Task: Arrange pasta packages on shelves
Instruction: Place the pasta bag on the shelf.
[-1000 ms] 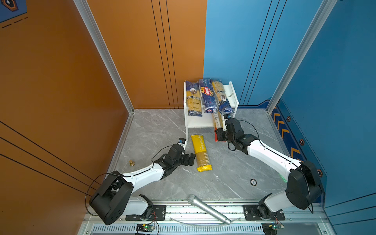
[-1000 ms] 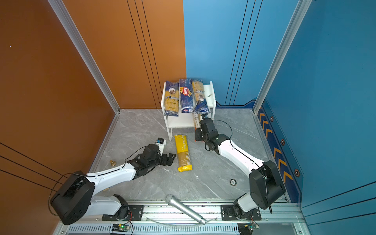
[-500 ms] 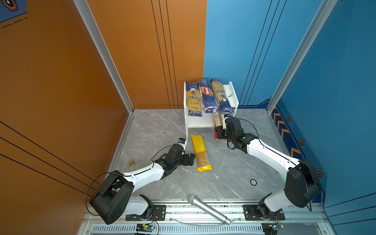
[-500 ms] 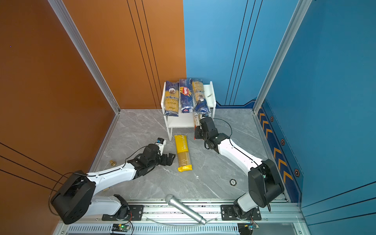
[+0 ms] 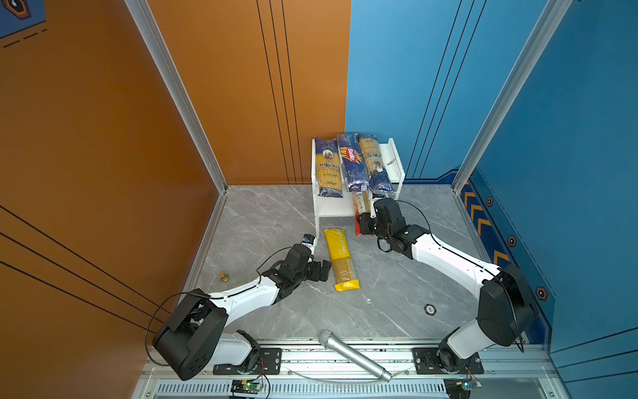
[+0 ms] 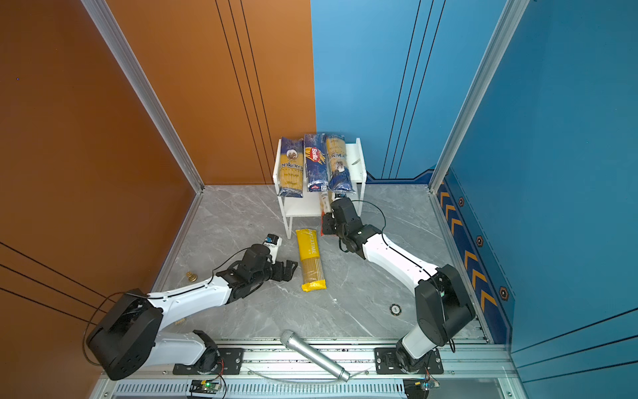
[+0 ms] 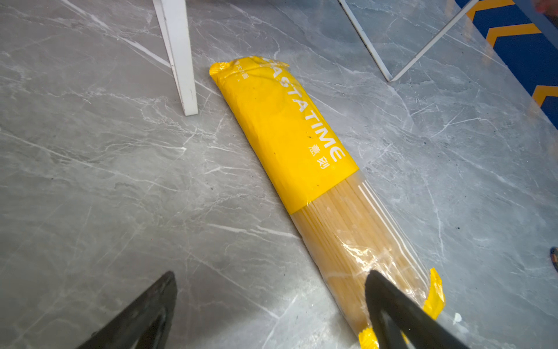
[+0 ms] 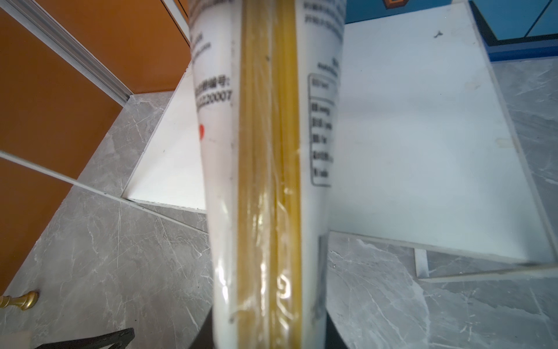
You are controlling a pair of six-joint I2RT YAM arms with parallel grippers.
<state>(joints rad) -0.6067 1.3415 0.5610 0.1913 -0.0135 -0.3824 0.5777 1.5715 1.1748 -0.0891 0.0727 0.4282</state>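
Observation:
The white shelves (image 5: 333, 207) stand at the back wall. Their top board carries two blue-and-yellow ankara pasta packages (image 5: 328, 169) (image 5: 375, 165) with the dark blue Barilla bag (image 5: 352, 162) between them. My right gripper (image 5: 363, 224) is shut on the red-and-clear bag (image 5: 360, 203), whose far end reaches over the lower board (image 8: 422, 151). In the right wrist view the bag (image 8: 265, 151) fills the middle and hides the jaws. The yellow bag (image 5: 340, 257) lies on the floor in front of the rack. My left gripper (image 5: 322, 271) is open beside its clear end, with one fingertip (image 7: 389, 299) close to the bag (image 7: 287, 136).
A silver microphone (image 5: 352, 355) lies across the front rail. A small brass piece (image 5: 223, 276) sits near the left wall and a round disc (image 5: 429, 309) on the floor at right. The rack's front leg (image 7: 181, 60) stands close to the yellow bag's far end.
My right gripper has edged a little toward the rack with the red-and-clear bag. The left arm and the yellow bag have not moved.

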